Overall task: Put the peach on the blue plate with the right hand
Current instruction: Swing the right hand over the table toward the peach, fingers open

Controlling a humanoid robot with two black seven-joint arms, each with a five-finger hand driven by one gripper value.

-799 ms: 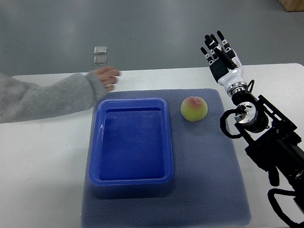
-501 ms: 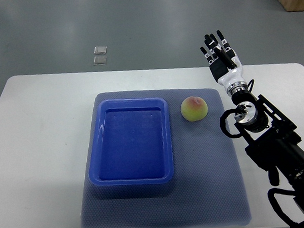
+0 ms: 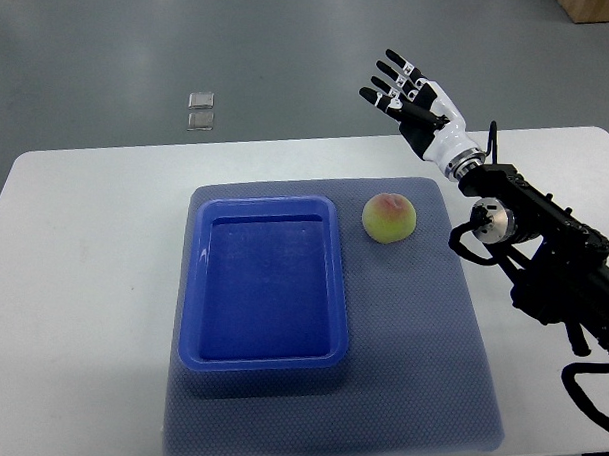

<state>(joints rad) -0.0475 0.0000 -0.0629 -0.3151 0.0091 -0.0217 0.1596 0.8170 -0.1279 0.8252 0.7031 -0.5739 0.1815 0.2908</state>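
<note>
Well, there is little around to get in the way. A white table (image 3: 93,281) carries a grey-blue mesh mat (image 3: 420,362), and on the mat's left half sits the blue plate (image 3: 266,283), really a deep rectangular tray with a raised rim, nothing inside it. Beyond the table's far edge, on the grey floor, two small square metal plates (image 3: 199,112) lie one just behind the other, well apart from everything on the table.

The peach (image 3: 389,218) rests on the mat just beside the tray's far right corner, close to the rim but not touching it as far as I can see. It is yellow-green with a pink blush on top. No other object stands between it and the tray, only a narrow strip of bare mat.

The right hand (image 3: 414,97) hangs beyond the table's far edge, above the floor, past the peach and a little to its right, clearly apart from it. Its black-and-white fingers (image 3: 390,79) are spread wide and stretched out, pointing away and toward the left, and they hold nothing. The white wrist leads back to the black arm (image 3: 553,267), which crosses the table's right side and the mat's right edge and leaves at the right border.
</note>
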